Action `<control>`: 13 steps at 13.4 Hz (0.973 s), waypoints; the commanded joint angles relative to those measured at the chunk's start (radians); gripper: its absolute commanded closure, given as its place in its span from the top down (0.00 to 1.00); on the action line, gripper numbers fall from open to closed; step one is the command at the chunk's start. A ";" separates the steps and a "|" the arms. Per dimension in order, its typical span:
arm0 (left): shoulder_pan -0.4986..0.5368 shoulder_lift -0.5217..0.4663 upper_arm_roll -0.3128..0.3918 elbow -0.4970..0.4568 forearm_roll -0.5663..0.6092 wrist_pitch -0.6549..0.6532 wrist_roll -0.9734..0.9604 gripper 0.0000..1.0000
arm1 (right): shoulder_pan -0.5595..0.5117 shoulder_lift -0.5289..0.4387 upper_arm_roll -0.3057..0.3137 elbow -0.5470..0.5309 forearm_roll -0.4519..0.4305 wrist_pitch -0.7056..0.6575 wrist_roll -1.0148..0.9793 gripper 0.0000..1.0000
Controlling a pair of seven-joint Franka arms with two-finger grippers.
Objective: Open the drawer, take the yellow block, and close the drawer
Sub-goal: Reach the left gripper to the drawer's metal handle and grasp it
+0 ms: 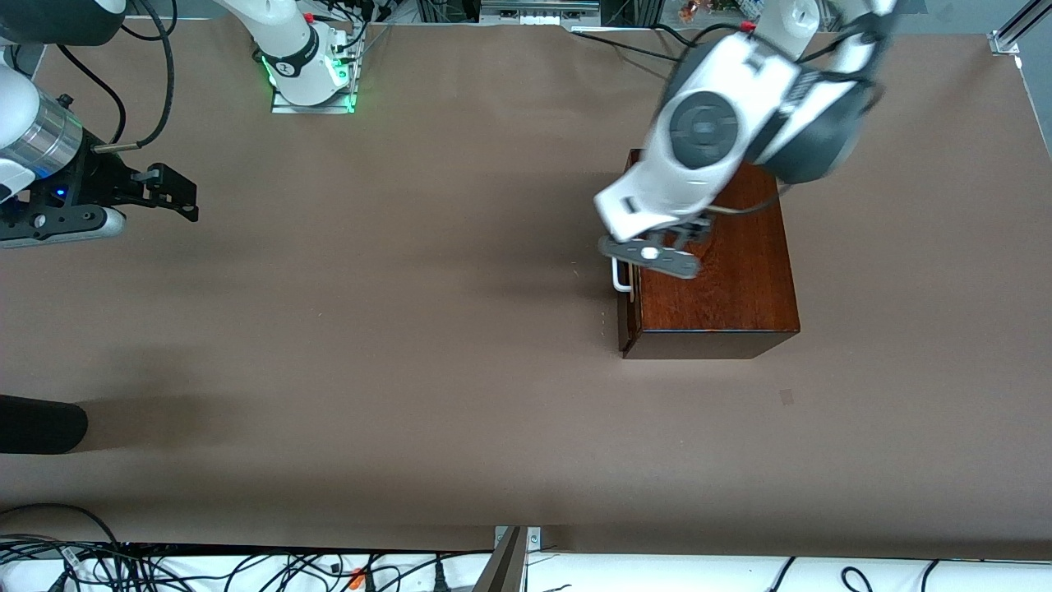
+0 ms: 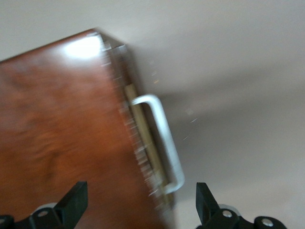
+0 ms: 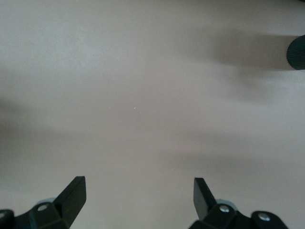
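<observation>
The dark wooden box (image 1: 723, 271) stands toward the left arm's end of the table. Its drawer (image 1: 626, 325) faces the right arm's end, front close against the box, with a thin pale strip (image 2: 143, 138) showing along it. My left gripper (image 1: 649, 259) hangs open over the box's edge above the white handle (image 1: 622, 278). In the left wrist view the handle (image 2: 164, 138) lies between the spread fingertips of the left gripper (image 2: 140, 195), untouched. The yellow block is hidden. My right gripper (image 1: 185, 197) waits open over bare table at the right arm's end, with nothing between the right gripper's (image 3: 139, 188) fingers.
A dark rounded object (image 1: 41, 423) juts in at the table's edge on the right arm's end, also seen as the dark object (image 3: 296, 52) in the right wrist view. Cables run along the table's near edge (image 1: 246, 567). Brown table surface (image 1: 394, 329) spreads between the arms.
</observation>
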 commanded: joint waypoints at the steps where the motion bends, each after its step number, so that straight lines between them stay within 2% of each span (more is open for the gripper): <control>1: -0.051 0.097 0.012 0.067 0.014 0.083 -0.124 1.00 | -0.008 0.005 0.005 0.017 0.002 -0.015 0.008 1.00; 3: -0.074 0.134 0.015 0.065 0.046 0.094 -0.200 1.00 | -0.008 0.005 0.005 0.017 0.002 -0.015 0.008 1.00; 9: -0.154 0.222 0.016 0.058 0.263 0.103 -0.300 1.00 | -0.008 0.005 0.005 0.017 0.002 -0.015 0.008 1.00; 13: -0.179 0.245 0.021 0.055 0.287 0.100 -0.421 1.00 | -0.008 0.005 0.005 0.017 0.002 -0.015 0.008 1.00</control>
